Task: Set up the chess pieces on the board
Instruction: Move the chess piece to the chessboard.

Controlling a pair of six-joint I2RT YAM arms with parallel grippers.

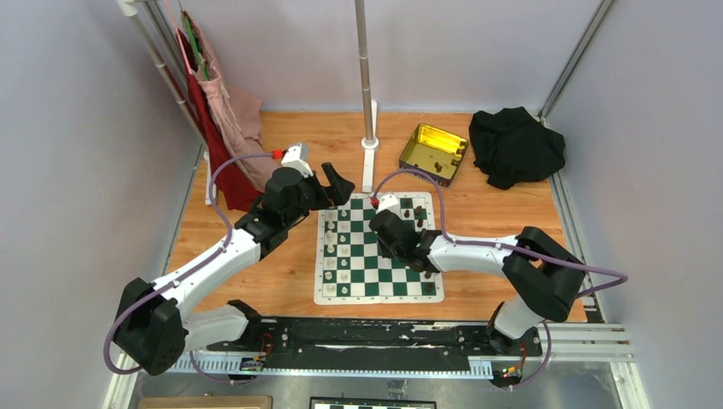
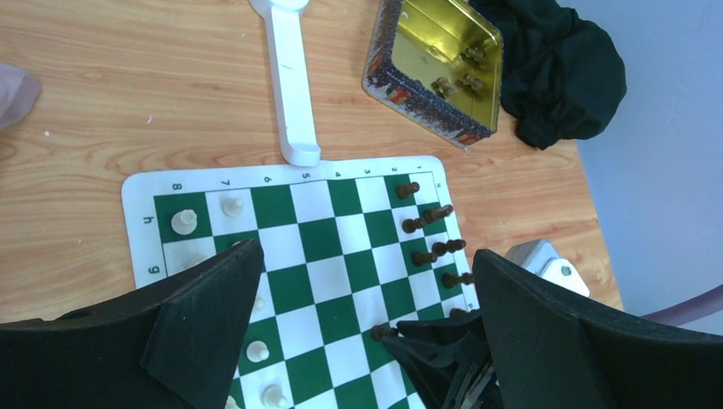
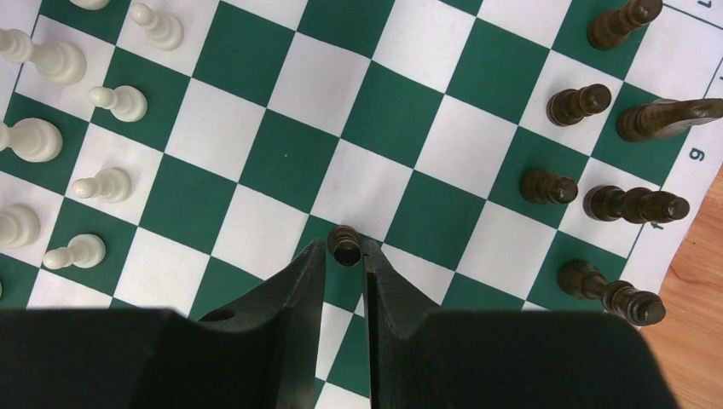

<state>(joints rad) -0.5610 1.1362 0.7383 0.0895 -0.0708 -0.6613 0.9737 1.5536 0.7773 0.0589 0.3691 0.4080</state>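
The green and white board lies at the table's middle. My right gripper is shut on a dark brown pawn, pinched at its fingertips just over a green square in the board's middle; it also shows from above. Several dark pieces stand in two columns at the board's right edge. Cream-white pieces line the left side. My left gripper is open and empty, held above the board's far left corner.
A gold tin with a few dark pieces inside sits beyond the board's far right corner. A black cloth lies at the back right. A white post base touches the board's far edge. Red and pink cloths hang at the back left.
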